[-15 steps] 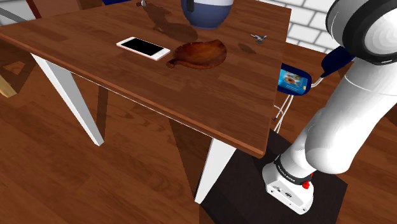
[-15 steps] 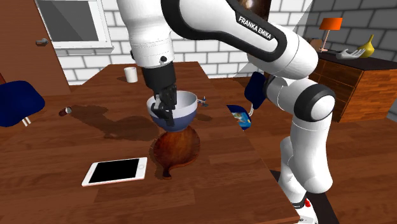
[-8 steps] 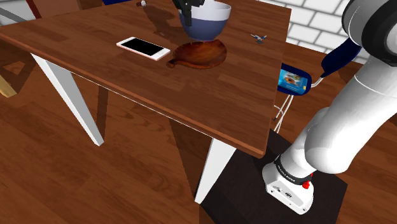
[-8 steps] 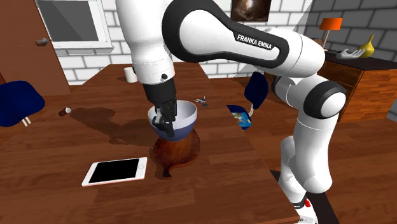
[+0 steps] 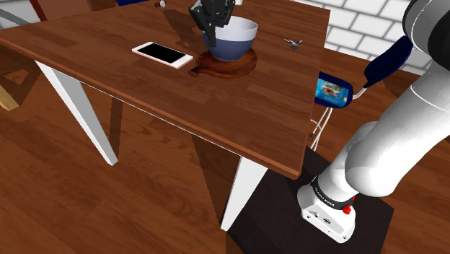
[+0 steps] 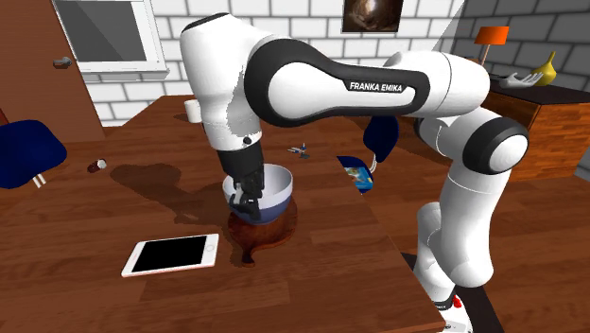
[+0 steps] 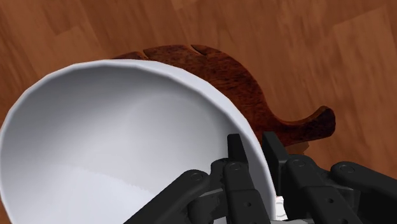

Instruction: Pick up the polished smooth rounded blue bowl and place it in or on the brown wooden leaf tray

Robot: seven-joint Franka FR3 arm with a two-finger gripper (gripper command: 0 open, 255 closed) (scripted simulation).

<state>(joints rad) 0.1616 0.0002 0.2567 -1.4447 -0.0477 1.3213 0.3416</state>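
The bowl [image 5: 232, 40], blue outside and white inside, sits low on the dark brown leaf-shaped tray [image 5: 244, 67] on the table. My black gripper [image 5: 211, 30] is shut on the bowl's rim at the side nearest the phone. From the second exterior view the bowl [image 6: 268, 198] rests on the tray [image 6: 262, 230] with the gripper [image 6: 247, 201] clasping its near rim. Seen from the wrist, one finger is inside the bowl [image 7: 114, 140] and one outside, pinching the wall; the tray [image 7: 245, 95] with its stem shows beneath.
A white phone [image 5: 163, 54] with a black screen lies beside the tray, toward the shoulder view's left. A small metal object [image 5: 292, 43] lies farther back on the wooden table [image 5: 216, 108]. A white cup [image 6: 194, 111] stands at the far end. A blue chair [image 5: 339, 90] is by the table.
The gripper has come down with the bowl, from well above the tray to resting on it. The arm has leaned lower over the table.
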